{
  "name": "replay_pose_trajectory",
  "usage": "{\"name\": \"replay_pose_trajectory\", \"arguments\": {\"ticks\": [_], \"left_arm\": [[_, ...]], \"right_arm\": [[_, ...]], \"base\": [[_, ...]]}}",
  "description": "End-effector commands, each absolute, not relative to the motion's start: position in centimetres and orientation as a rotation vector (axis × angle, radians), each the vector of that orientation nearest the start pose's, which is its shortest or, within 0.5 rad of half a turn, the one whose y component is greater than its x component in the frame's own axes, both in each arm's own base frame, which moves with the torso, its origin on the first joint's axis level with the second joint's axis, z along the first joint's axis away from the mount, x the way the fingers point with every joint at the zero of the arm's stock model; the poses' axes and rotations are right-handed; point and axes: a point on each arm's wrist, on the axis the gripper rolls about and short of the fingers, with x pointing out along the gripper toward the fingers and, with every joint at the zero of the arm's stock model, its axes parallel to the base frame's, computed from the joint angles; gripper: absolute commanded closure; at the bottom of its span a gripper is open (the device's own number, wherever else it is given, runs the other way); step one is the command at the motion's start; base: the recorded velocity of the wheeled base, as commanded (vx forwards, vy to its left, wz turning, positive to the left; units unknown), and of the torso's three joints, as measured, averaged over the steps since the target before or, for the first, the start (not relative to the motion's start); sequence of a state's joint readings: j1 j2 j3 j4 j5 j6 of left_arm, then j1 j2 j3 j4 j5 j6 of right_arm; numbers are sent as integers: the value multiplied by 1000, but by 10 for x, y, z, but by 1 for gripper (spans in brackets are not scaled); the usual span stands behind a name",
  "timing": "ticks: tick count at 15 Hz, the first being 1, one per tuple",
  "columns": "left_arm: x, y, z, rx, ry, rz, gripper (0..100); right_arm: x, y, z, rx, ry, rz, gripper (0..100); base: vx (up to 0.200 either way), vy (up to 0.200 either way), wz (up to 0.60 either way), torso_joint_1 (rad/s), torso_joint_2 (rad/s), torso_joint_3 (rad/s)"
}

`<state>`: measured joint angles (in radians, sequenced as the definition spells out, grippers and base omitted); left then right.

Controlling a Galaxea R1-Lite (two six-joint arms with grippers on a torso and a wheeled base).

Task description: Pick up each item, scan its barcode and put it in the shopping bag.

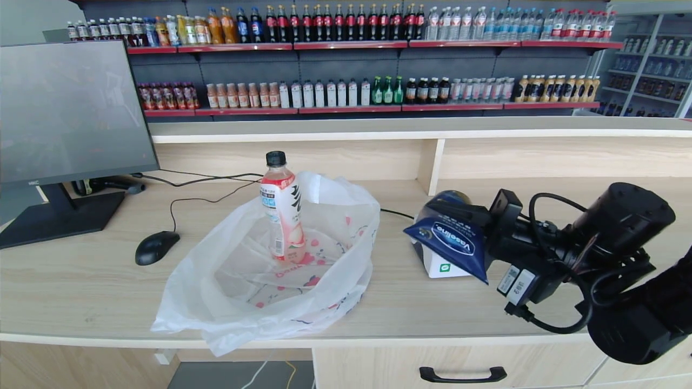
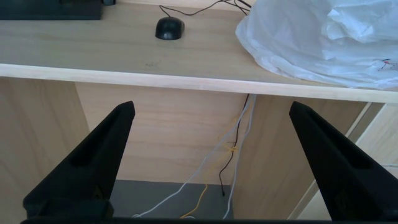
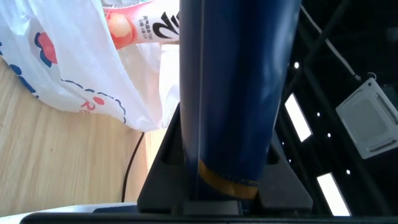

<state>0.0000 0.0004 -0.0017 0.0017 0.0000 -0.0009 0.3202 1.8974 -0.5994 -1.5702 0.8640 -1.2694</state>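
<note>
A white plastic shopping bag (image 1: 335, 216) lies open on the wooden counter (image 1: 81, 281), and a pink drink bottle (image 1: 281, 210) stands upright inside it. To the bag's right, my right gripper (image 1: 462, 212) is shut on a dark blue tube (image 1: 451, 240), held just above a small white scanner box (image 1: 444, 266). The right wrist view shows the tube (image 3: 236, 81) between the fingers of that gripper (image 3: 227, 186), with the bag (image 3: 62, 68) and bottle (image 3: 137, 25) beyond. My left gripper (image 2: 211, 168) hangs open and empty in front of the counter's front edge, left of the bag (image 2: 323, 37).
A monitor (image 1: 70, 119) stands at the back left with a black mouse (image 1: 155, 246) and its cable beside it. A raised wooden ledge (image 1: 432, 132) runs behind the counter, with drink shelves beyond. Loose cables (image 2: 233, 149) hang under the counter.
</note>
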Motion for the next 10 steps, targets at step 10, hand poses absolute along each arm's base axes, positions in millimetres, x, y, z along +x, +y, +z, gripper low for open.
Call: {"name": "replay_pose_trajectory", "arguments": {"ticks": [10], "left_arm": [[-23, 0, 76, -2, 0, 0, 0]], "right_arm": [[232, 129, 228, -874, -990, 751, 100]], "base": [[0, 0, 0, 0, 0, 0]]}}
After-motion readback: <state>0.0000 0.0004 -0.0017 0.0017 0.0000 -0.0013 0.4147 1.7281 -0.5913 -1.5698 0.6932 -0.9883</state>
